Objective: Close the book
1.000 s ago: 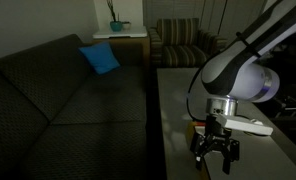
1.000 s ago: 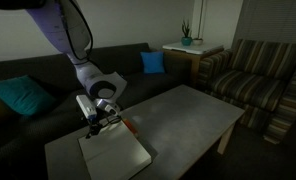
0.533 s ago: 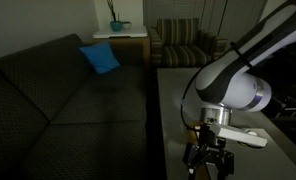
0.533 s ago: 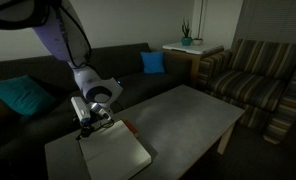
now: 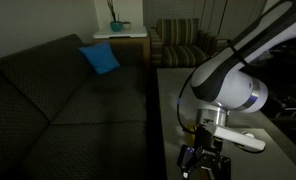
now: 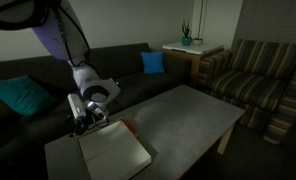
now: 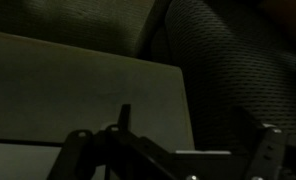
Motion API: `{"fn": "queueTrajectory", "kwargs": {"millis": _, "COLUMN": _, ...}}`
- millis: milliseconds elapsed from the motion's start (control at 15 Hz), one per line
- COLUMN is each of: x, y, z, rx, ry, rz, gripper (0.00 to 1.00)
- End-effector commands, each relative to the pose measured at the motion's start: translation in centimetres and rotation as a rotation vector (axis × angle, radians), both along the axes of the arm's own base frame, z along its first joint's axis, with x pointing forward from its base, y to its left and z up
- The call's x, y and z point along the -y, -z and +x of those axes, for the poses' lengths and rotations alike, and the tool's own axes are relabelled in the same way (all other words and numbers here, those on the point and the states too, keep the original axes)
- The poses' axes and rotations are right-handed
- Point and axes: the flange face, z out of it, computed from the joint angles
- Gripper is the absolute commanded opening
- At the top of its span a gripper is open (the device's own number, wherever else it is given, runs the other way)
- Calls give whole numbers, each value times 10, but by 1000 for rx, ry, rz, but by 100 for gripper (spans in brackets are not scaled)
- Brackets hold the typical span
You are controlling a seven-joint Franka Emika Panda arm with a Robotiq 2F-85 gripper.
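Note:
The book (image 6: 116, 152) lies open on the grey table (image 6: 188, 110), white pages up, with a bit of red cover (image 6: 129, 127) showing at its far edge. In an exterior view a bit of the book's cover shows behind the arm. My gripper (image 6: 80, 122) hangs over the book's corner on the sofa side, near the table edge, also seen in an exterior view (image 5: 206, 163). In the wrist view the fingers (image 7: 188, 140) are spread wide with nothing between them, above the table edge. The room is dark.
A dark sofa (image 6: 48, 80) runs along the table, with a blue cushion (image 5: 100, 57) and a teal cushion (image 6: 18, 97). A striped armchair (image 6: 263, 80) and a side table with a plant (image 6: 186, 45) stand beyond. The table's far half (image 5: 173, 90) is bare.
My gripper has moved along the book toward the sofa-side table edge, away from the red cover bit. The book has not moved.

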Motion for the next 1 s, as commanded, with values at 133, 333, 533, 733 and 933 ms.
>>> {"fn": "queueTrajectory", "kwargs": {"millis": 133, "x": -10, "y": 1, "z": -12, "rx": -44, "ry": -24, "rz": 68, "gripper": 80}}
{"fn": "queueTrajectory", "kwargs": {"millis": 333, "x": -11, "y": 4, "z": -15, "rx": -45, "ry": -29, "rz": 80, "gripper": 58}}
{"fn": "queueTrajectory", "kwargs": {"millis": 533, "x": -11, "y": 8, "z": -13, "rx": -20, "ry": -29, "rz": 56, "gripper": 38}}
{"fn": "queueTrajectory", "kwargs": {"millis": 733, "x": -13, "y": 9, "z": -11, "rx": 9, "ry": -36, "rz": 25, "gripper": 16}}
{"fn": "queueTrajectory", "kwargs": {"millis": 933, "x": -18, "y": 11, "z": -10, "rx": 36, "ry": -47, "rz": -39, "gripper": 0}}
